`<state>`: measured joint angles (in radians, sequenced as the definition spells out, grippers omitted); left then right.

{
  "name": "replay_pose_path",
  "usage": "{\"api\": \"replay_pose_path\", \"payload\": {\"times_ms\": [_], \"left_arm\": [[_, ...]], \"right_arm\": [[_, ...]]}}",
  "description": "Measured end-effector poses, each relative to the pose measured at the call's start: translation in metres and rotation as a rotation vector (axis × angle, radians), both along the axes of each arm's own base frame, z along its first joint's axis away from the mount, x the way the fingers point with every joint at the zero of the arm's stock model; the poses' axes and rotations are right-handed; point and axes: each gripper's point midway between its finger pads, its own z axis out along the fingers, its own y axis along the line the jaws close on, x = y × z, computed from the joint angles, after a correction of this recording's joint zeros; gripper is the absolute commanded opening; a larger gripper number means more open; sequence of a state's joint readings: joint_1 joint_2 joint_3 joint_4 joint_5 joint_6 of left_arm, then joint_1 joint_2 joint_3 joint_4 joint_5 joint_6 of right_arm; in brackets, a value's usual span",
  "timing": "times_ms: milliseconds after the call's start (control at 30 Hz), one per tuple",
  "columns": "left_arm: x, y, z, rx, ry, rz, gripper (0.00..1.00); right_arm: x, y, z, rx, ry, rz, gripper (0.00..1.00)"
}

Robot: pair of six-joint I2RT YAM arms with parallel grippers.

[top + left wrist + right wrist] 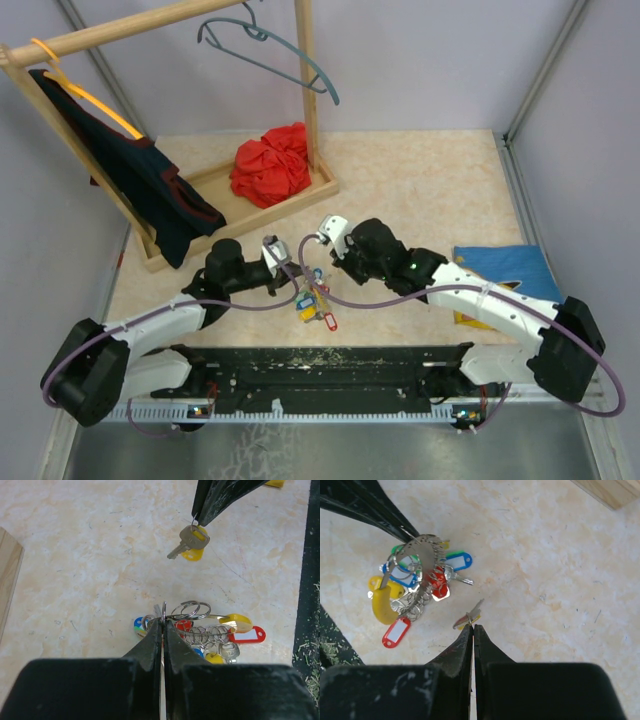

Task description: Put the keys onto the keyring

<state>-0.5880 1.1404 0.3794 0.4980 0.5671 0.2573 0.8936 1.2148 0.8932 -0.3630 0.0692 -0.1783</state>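
My left gripper [163,621] is shut on the thin grey keyring [205,615], holding it above the table. The ring's yellow section [236,622] and several keys with red, blue, green and yellow tags [245,635] hang from it in a bunch. The bunch also shows in the top view [312,300] and in the right wrist view [415,580]. My right gripper [471,625] is shut on the small ring of a single key with a yellow tag [470,616]. That key [189,542] hangs a short way from the bunch, not touching it.
A wooden rack with a tray base [300,195] stands at the back left, holding a red cloth [272,163], a dark garment [140,190] and a grey hanger [270,50]. A blue cloth [505,270] lies at the right. A black strip [320,365] runs along the near edge.
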Motion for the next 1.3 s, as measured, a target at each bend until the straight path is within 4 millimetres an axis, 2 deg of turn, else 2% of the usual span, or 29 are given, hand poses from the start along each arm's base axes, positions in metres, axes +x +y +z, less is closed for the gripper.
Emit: {"api": "replay_pose_path", "payload": {"times_ms": [233,433,700,933,1300], "left_arm": [[-0.01,-0.005,0.008,0.001,-0.076,-0.095,0.01],[-0.017,-0.008,0.01,-0.003,-0.106,-0.155,0.01],[-0.021,-0.01,0.011,-0.007,-0.111,-0.182,0.01],[-0.022,-0.01,0.009,-0.008,-0.097,-0.187,0.01],[-0.023,-0.012,0.014,-0.031,-0.091,-0.188,0.01]], "right_arm": [[-0.017,0.021,0.007,0.021,-0.005,0.222,0.0],[-0.02,0.038,0.013,0.028,-0.039,0.348,0.0],[-0.019,0.046,0.017,0.015,-0.106,0.421,0.0],[-0.022,0.053,0.006,-0.022,-0.117,0.473,0.0],[-0.023,0.057,0.003,-0.034,-0.124,0.491,0.0]]}}
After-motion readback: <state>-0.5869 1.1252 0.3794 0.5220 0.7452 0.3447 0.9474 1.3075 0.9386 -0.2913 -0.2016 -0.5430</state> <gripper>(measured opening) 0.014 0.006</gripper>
